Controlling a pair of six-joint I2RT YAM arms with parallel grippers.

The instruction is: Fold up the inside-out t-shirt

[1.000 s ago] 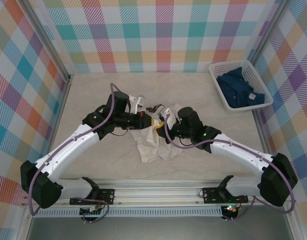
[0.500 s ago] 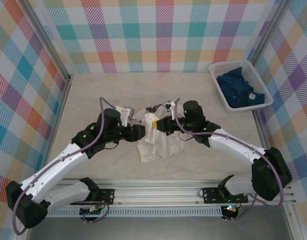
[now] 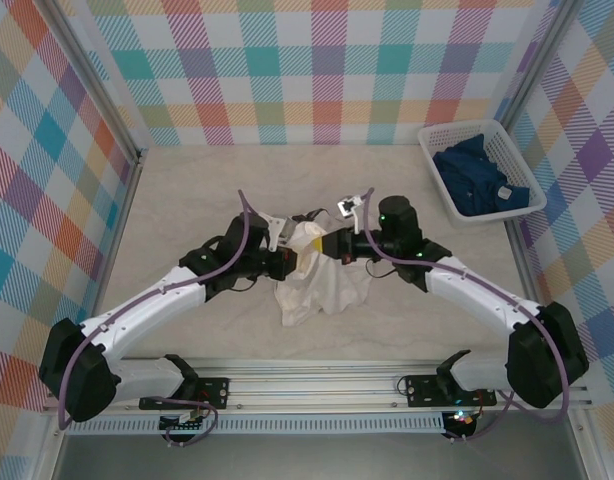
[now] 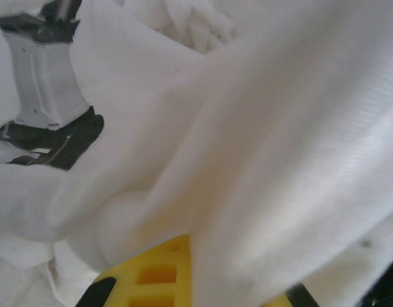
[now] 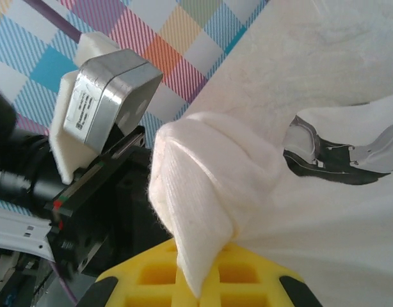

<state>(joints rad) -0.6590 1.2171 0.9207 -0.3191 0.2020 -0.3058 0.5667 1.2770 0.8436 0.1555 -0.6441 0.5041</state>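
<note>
The inside-out t-shirt (image 3: 315,280) is a bunched white heap at the middle of the table, its top lifted between the two arms. My left gripper (image 3: 293,262) comes in from the left and is shut on the cloth. In the left wrist view the white fabric (image 4: 260,141) runs down between the yellow fingers (image 4: 155,275). My right gripper (image 3: 327,246) meets it from the right and is shut on a thick fold of the shirt (image 5: 203,185), which is pinched between its yellow fingers (image 5: 152,278). The two grippers sit nearly tip to tip.
A white basket (image 3: 507,140) stands at the back right and holds a dark blue garment (image 3: 479,180). Bare beige table lies around the shirt, with checked walls on three sides. The left wrist's grey camera box (image 5: 107,96) is close to my right gripper.
My left gripper stayed shut on the shirt and moved down. The right gripper kept its hold and shifted slightly toward the back.
</note>
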